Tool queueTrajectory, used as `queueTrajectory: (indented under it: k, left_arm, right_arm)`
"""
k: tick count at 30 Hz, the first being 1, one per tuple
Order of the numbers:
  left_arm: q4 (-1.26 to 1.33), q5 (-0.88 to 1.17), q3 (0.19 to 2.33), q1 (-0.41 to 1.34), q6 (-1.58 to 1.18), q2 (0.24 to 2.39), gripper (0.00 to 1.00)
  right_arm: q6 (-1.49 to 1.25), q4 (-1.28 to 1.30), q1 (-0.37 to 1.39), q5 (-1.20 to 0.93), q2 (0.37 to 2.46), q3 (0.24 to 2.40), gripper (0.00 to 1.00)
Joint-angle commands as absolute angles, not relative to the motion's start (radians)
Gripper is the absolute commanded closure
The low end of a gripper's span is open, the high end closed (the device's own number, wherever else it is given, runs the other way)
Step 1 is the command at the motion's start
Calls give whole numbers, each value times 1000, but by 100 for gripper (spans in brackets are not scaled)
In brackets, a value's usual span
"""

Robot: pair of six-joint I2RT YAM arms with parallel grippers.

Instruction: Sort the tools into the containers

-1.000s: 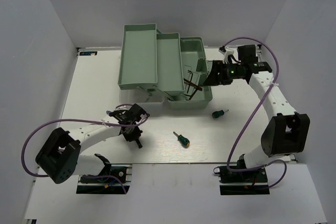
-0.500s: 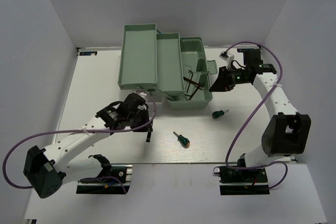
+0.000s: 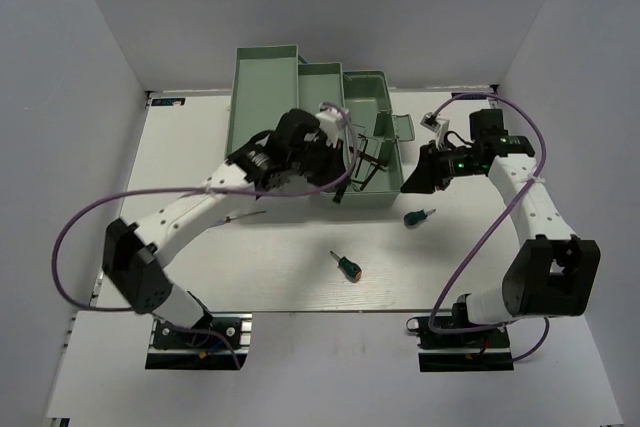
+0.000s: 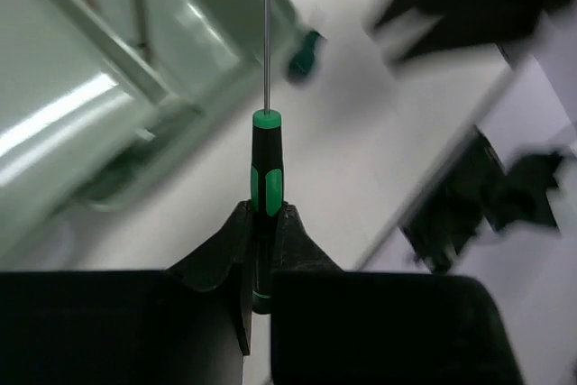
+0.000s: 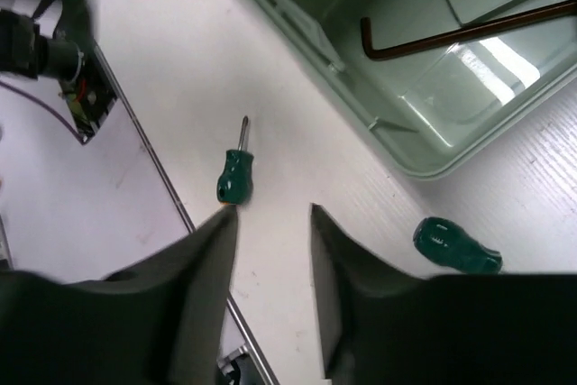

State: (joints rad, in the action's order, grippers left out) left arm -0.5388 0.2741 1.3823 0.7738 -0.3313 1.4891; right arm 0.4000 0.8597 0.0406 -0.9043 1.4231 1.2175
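Pinching a thin green-black screwdriver [image 4: 267,169] by its handle, shaft pointing straight out fwd, the left claw [image 4: 264,214] hovers at the front rim of the toolbox [image 3: 365,199], which lies just ahead, while the right claw [image 5: 270,218], spread & empty, hangs nearer the stubby screwdriver [image 3: 420,216] on the worktop [image 3: 180,167].
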Motion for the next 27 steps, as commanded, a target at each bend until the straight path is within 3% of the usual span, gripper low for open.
queueTrajectory:
  k: [1,2,5,11,14,15,16,19,22,27]
  left_arm:
    - [-486,-6,1556,739,-412,1589,100]
    - [-521,-65,1609,727,-441,1676,100]
    - [-591,-207,1768,707,-469,1776,100]
    - [-687,-259,1963,658,-437,1927,100]
    - [-712,-259,1974,637,-428,1928,56]
    - [-700,-259,1964,637,-417,1915,34]
    - [-677,-259,1954,637,-401,1896,27]
    - [-655,-249,1930,637,-361,1803,13]
    - [-655,-302,1893,637,-350,1686,11]
    - [-678,-432,1627,637,-396,1406,11]
  right_arm:
    - [479,916,40,-933,1361,1184,54]
    - [485,919,38,-937,1330,1166,44]
    - [575,957,51,-949,1281,1106,36]
    - [670,950,93,-945,1198,1008,33]
    - [676,946,127,-951,1204,1008,29]
    - [678,940,152,-951,1204,1006,28]
    - [701,922,161,-951,1204,1002,26]
    - [757,885,210,-948,1209,993,25]
    - [836,870,259,-954,1232,999,24]
    - [943,839,363,-945,1278,1048,24]
